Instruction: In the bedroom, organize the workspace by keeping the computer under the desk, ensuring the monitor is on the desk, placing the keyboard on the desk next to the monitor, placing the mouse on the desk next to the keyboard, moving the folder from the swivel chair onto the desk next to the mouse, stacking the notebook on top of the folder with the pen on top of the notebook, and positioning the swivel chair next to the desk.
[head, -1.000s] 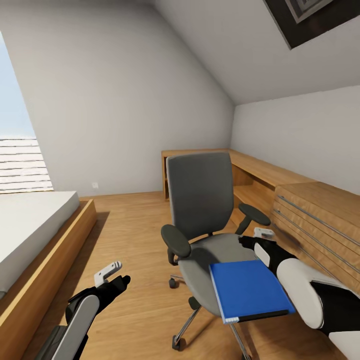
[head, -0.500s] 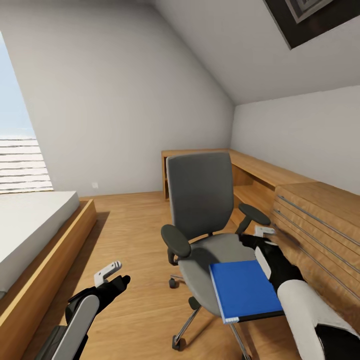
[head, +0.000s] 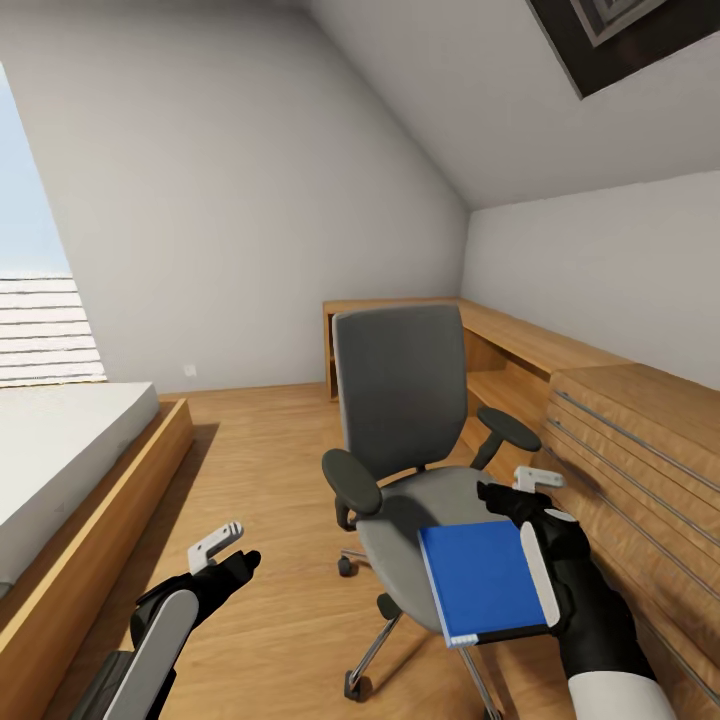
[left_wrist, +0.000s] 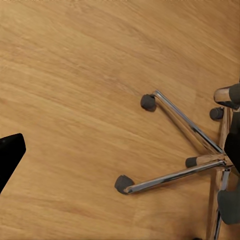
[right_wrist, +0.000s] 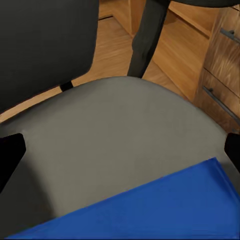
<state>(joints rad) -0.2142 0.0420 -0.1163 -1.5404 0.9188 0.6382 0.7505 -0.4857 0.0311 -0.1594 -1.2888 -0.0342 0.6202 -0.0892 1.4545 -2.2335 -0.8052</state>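
Grey upholstered swivel chair (head: 405, 440) carries the flat bright blue folder (head: 485, 580) on its seat front. Right gripper (head: 520, 492) reaches low over the folder's far edge, jaws spread wide; left gripper (head: 222, 546) hangs above oak plank floor (head: 260, 470), jaws parted.

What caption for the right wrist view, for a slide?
Right wrist camera over the swivel chair seat, the blue folder lying at its front edge.
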